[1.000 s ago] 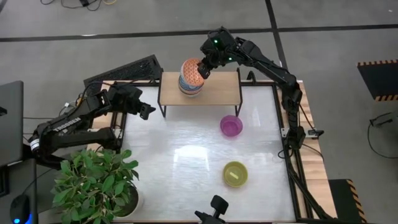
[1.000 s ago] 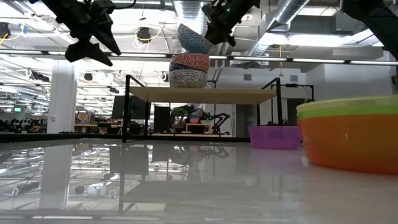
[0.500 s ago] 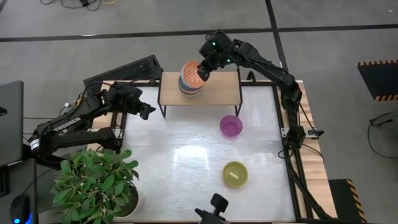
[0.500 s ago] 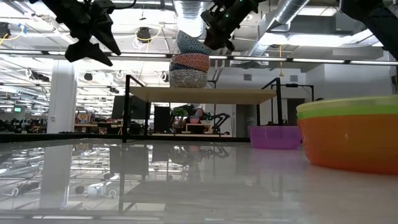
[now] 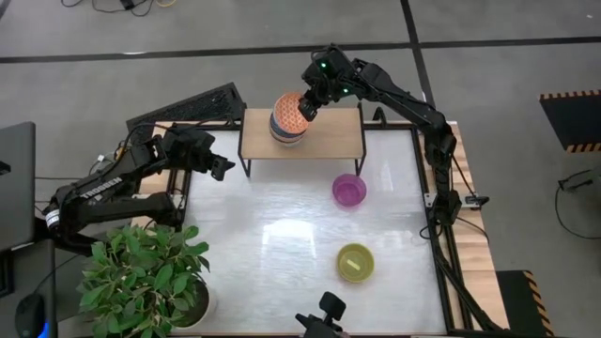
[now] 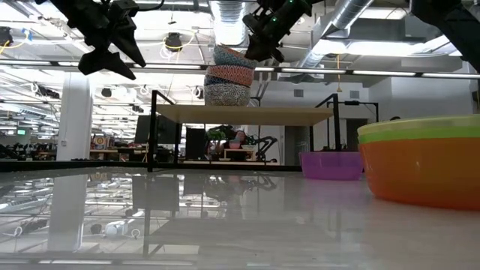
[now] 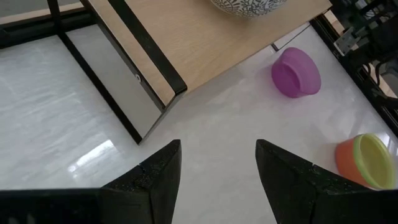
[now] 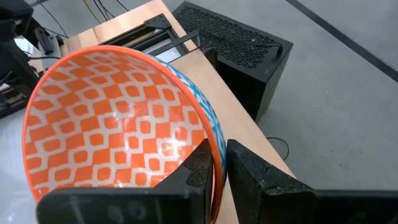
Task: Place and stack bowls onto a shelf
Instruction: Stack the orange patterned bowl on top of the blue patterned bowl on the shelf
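Observation:
The wooden-topped shelf [image 5: 324,139] stands at the table's far edge. On its left part is a stack of bowls [image 6: 227,84]: a speckled one at the bottom, then a pink patterned one. The orange patterned bowl [image 5: 289,110], blue outside, sits on top. My right gripper [image 5: 306,106] is shut on that top bowl. The purple bowl [image 5: 349,190] sits on the table in front of the shelf. The olive-yellow bowl [image 5: 356,262] sits nearer the near edge. My left gripper [image 5: 222,168] hangs open above the table's left edge, left of the shelf. My right gripper holds the orange patterned bowl by its rim [image 8: 213,148], on the side toward the table's right. One finger is inside the bowl and one outside. The fingers come slanting down from the right and far side. The bowl sits in the top of the stack, slightly tilted.
A potted plant [image 5: 141,277] stands at the near left corner. A black perforated box [image 5: 192,105] lies behind the shelf's left end. The right part of the shelf top is bare wood. A camera mount [image 5: 324,314] stands at the near edge.
My right gripper has come down and a little toward the table's left, still shut on the orange patterned bowl. The bowl has dropped from a tilted position above the stack into the top of it and now lies more level. The left arm has kept still.

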